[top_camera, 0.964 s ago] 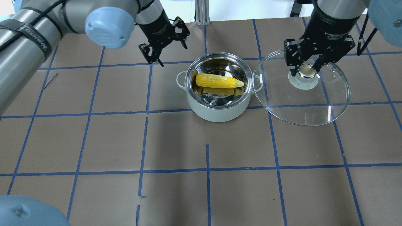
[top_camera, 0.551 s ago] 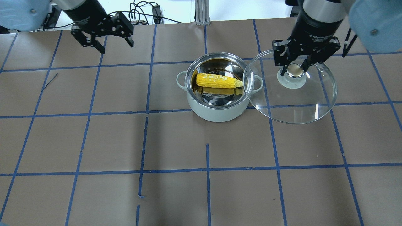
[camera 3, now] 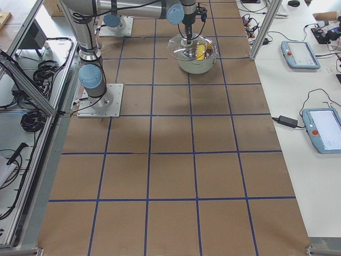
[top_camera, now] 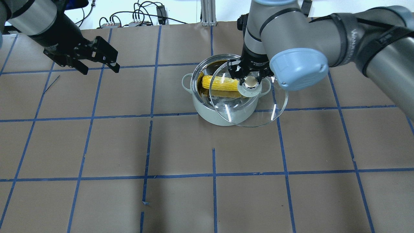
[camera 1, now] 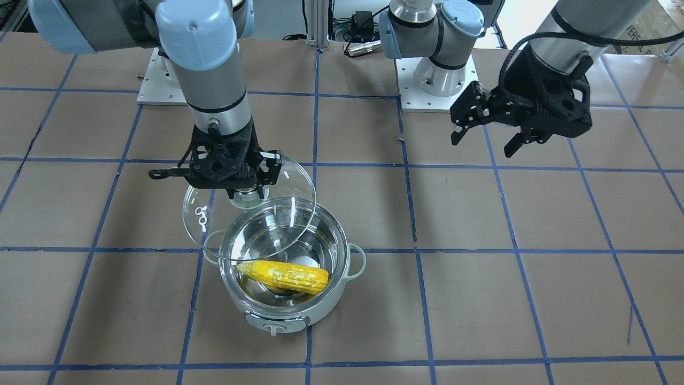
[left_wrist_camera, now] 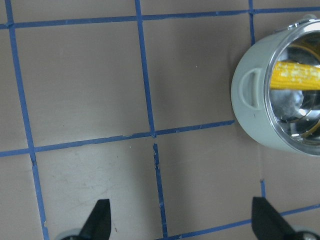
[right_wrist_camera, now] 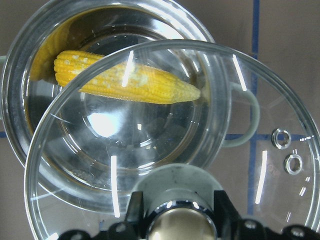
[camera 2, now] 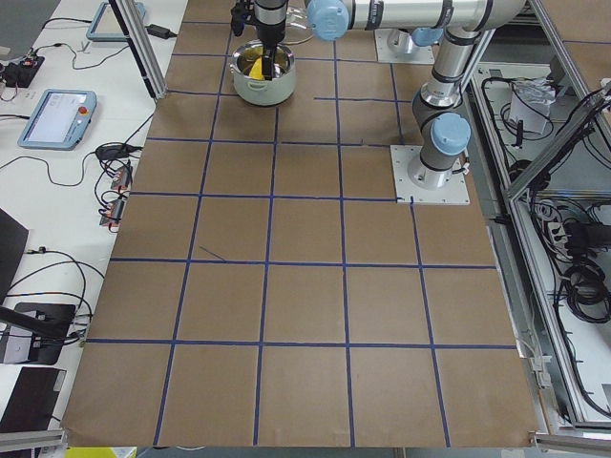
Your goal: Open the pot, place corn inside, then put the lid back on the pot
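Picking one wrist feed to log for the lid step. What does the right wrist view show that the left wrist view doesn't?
Only the right wrist view: the lid, its knob clamped in the right gripper. Only the left wrist view: the left gripper, fingers open, over the taped table. Both: the pot with the corn inside.

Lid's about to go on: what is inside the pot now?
Only the corn lies in the pot. The steel floor around it is visible; the clear lid overlaps one side but shows through.

The left wrist view's right edge cuts off the pot (left_wrist_camera: 246,127).
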Controlling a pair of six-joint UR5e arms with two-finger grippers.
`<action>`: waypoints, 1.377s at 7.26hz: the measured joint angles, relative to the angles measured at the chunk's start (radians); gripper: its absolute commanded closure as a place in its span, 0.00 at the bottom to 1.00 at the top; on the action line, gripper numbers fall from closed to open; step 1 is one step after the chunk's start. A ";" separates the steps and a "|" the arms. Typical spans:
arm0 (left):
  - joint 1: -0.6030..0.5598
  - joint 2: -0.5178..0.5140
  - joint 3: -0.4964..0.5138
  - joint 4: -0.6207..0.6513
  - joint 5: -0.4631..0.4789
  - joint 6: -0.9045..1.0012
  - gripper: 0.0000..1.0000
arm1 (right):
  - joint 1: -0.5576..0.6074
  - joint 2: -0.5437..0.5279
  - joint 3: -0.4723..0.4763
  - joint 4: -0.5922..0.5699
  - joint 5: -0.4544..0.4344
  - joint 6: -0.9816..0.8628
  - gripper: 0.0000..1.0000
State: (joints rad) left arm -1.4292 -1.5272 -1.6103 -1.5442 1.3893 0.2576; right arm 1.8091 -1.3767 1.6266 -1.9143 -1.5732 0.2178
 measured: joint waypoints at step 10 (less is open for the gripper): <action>-0.001 0.032 -0.018 0.030 0.036 0.037 0.00 | 0.030 0.154 -0.126 -0.024 -0.001 0.035 0.78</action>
State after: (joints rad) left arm -1.4298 -1.4951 -1.6284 -1.5145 1.4249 0.2948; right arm 1.8387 -1.2225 1.5003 -1.9379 -1.5747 0.2531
